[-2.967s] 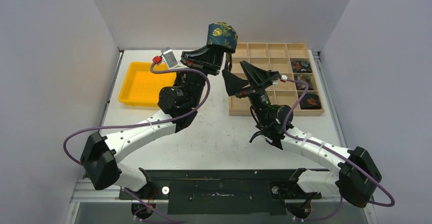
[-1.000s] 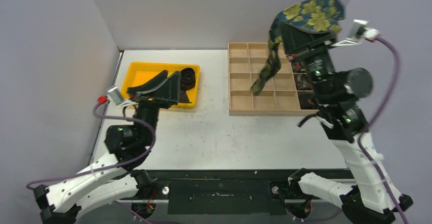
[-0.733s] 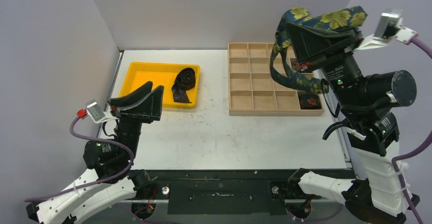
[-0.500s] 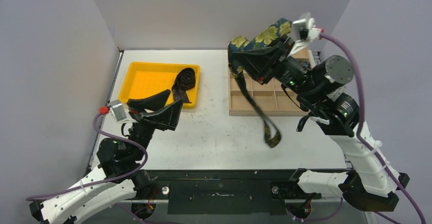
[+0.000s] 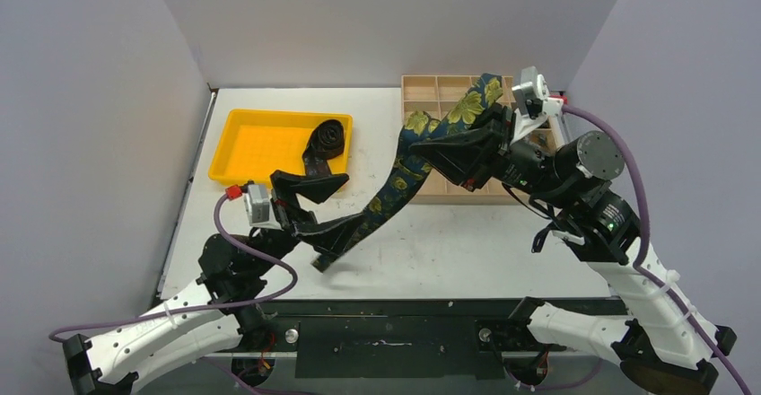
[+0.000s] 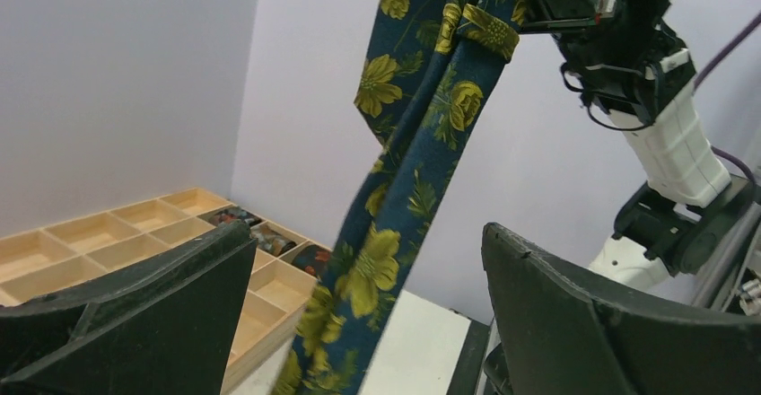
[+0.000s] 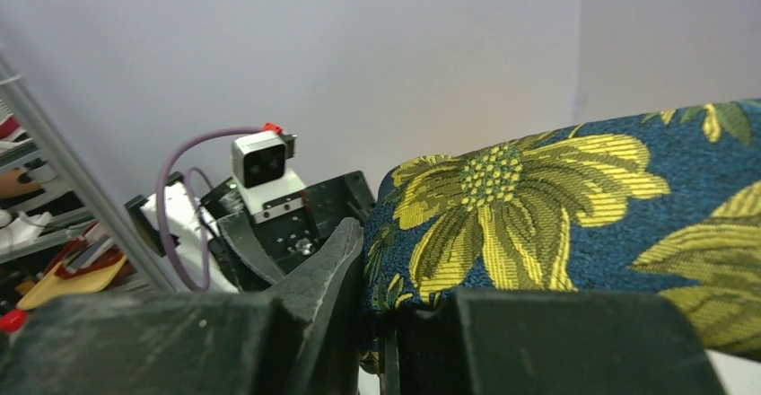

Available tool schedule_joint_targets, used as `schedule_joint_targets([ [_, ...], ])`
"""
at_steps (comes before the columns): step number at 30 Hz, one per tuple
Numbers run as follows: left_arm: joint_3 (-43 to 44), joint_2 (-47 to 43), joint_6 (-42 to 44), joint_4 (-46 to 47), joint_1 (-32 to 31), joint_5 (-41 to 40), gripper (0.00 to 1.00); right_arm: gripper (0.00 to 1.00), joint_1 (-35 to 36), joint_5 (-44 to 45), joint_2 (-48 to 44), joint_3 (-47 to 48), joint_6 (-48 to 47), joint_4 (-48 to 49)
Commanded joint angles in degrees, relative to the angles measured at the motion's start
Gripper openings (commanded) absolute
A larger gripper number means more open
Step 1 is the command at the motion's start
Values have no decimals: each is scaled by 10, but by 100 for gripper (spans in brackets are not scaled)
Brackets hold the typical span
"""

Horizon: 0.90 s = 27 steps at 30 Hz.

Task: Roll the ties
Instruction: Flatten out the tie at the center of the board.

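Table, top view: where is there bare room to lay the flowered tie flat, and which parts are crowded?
Free: the table strip between the yellow tray and the wooden organizer, and the near patch in front of the organizer. Crowded: the middle, where the floral tie hangs from the right gripper through the open left gripper.

One floral tie [image 5: 395,179], one black tie [image 5: 325,139], three coils [image 6: 269,236], one tray [image 5: 251,148], one box [image 5: 422,90]

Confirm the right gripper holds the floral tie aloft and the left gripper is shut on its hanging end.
No: the left wrist view shows the left gripper open, the floral tie hanging between its jaws. The right gripper does hold it.
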Motion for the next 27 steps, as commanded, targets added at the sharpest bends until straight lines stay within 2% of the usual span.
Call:
schedule_joint_targets([
  [1,59,40,42,54,2,110,96,5,2,-64,-20,-22,42,87],
  [5,85,78,43,65,2,154,96,5,2,-73,-29,-37,67,113],
  [10,72,72,21,49,2,145,96,5,3,71,-69,-72,40,88],
  [12,52,42,18,12,2,127,97,5,3,113,-83,-100,45,93],
  [16,14,-64,13,-87,2,69,97,5,3,143,-87,-150,78,125],
  [20,1,-203,13,-173,3,-40,96,5,17,127,-51,-197,179,273],
  [21,4,-254,20,-194,3,-104,97,5,53,133,-16,-194,207,339],
  [22,8,-273,28,-204,2,-132,97,5,91,147,12,-182,200,360],
  [25,39,-298,56,-236,2,-188,97,5,251,209,113,-91,114,351],
  [27,67,-290,75,-260,2,-208,97,5,293,208,160,-36,97,353],
])
